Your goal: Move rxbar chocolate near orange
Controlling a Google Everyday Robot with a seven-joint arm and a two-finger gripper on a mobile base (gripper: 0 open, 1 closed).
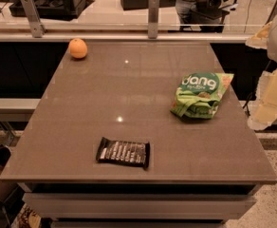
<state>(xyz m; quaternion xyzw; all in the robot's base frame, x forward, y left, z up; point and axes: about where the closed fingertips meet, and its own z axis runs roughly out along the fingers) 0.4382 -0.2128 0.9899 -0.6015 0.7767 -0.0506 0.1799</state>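
Bare desk [129, 80] is left between rxbar chocolate [123, 152] and orange [78, 48]. A green snack bag [201, 95] is set rightward, near the tool [266, 106] beyond the edge.

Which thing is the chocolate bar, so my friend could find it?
Look at the big brown table; the robot's gripper hangs beyond its right edge. Near the table's front edge lies the rxbar chocolate. It is flat, dark and rectangular, unlike the round orange and the green snack bag.
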